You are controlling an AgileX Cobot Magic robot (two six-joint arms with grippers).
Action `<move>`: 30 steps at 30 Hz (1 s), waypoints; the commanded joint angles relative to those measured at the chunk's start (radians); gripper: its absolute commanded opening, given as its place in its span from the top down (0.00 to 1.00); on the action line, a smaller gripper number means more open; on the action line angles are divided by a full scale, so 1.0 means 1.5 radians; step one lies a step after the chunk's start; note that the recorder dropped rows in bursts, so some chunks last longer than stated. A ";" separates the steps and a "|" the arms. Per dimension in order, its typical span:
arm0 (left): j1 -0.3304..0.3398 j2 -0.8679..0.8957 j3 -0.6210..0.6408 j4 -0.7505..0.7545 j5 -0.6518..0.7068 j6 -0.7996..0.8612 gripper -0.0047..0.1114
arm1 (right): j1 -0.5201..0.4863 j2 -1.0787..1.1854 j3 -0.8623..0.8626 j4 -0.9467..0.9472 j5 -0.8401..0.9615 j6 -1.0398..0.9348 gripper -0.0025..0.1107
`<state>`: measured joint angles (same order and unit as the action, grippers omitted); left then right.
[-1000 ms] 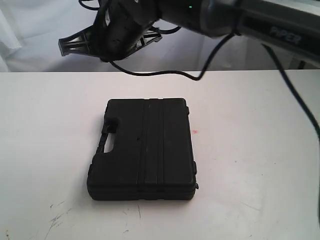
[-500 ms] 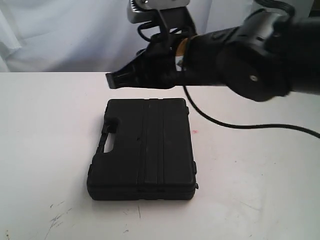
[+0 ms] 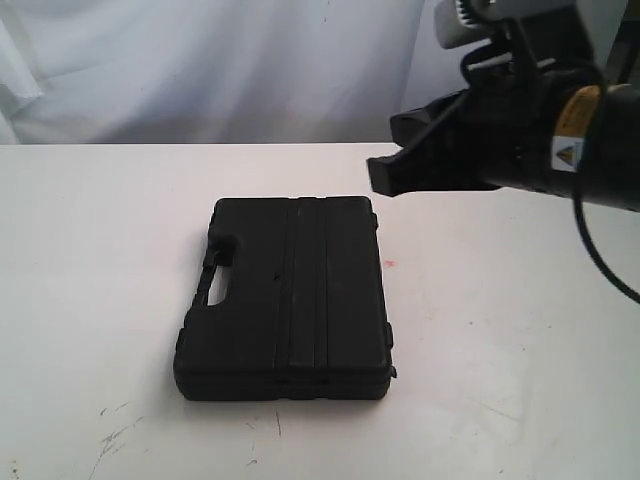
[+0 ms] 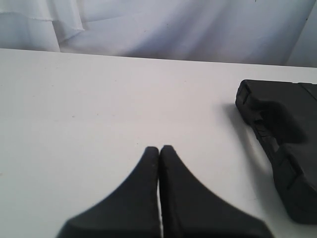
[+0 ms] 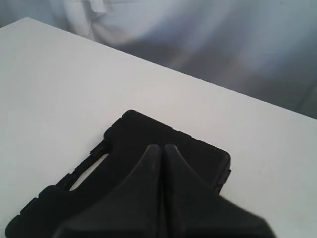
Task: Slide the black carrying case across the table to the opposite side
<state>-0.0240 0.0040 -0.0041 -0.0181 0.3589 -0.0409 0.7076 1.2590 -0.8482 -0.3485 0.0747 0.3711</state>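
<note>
The black carrying case (image 3: 290, 295) lies flat on the white table (image 3: 90, 250), handle side toward the left of the exterior view. My right gripper (image 3: 383, 175) hangs shut and empty in the air past the case's far right corner, not touching it. In the right wrist view its tips (image 5: 161, 147) sit in front of the case (image 5: 136, 130). My left gripper (image 4: 159, 148) is shut on nothing, low over bare table (image 4: 89, 99), with the case's handle end (image 4: 282, 144) off to one side. The exterior view does not show the left gripper.
A white cloth backdrop (image 3: 200, 70) hangs behind the table's far edge. A tiny red spot (image 3: 391, 263) marks the tabletop right of the case. Dark scratches (image 3: 115, 430) show near the front left.
My right arm has swung from the upper left of the exterior view across to the upper right, staying above the table. The case has not moved.
</note>
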 commanded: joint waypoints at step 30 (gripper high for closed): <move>0.001 -0.003 0.003 -0.001 -0.010 -0.001 0.96 | -0.358 -0.455 0.302 0.033 -0.100 -0.001 0.98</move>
<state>-0.0240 0.0040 -0.0041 -0.0181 0.3589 -0.0409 0.1856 0.5866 -0.4009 -0.3065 -0.0692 0.3694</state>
